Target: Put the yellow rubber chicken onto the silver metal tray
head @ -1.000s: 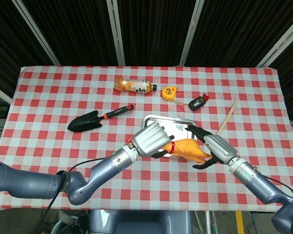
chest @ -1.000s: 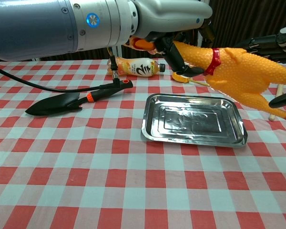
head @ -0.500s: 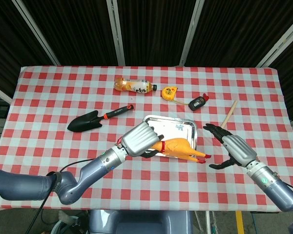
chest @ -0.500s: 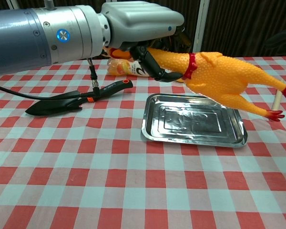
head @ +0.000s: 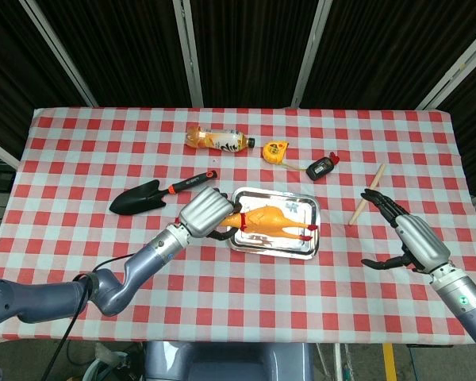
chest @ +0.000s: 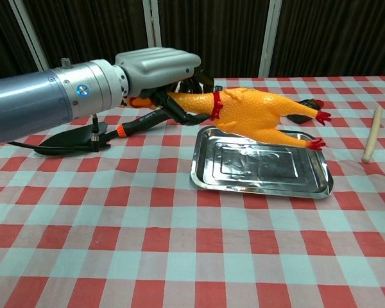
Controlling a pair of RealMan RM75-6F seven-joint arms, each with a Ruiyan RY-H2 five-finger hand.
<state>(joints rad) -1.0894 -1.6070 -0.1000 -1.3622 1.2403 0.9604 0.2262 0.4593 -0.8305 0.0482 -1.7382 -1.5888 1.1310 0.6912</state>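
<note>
The left robot hand (head: 204,213) grasps the yellow rubber chicken (head: 271,223) by its neck above the silver metal tray (chest: 260,186). The right robot hand (head: 408,238), far right, is released.

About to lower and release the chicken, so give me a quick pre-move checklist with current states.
1. Left hand holds the yellow rubber chicken by its head and neck end: ok.
2. Chicken is over the silver metal tray: ok in head view.
3. Chicken resting on the tray: not ok; chest view shows the body above it, feet near the far rim.
4. Tray interior free of other items: ok.
5. Right hand clear of the tray, off to the side, fingers spread, holding nothing: ok.
6. Trowel and wooden stick lie outside the tray: ok.
</note>
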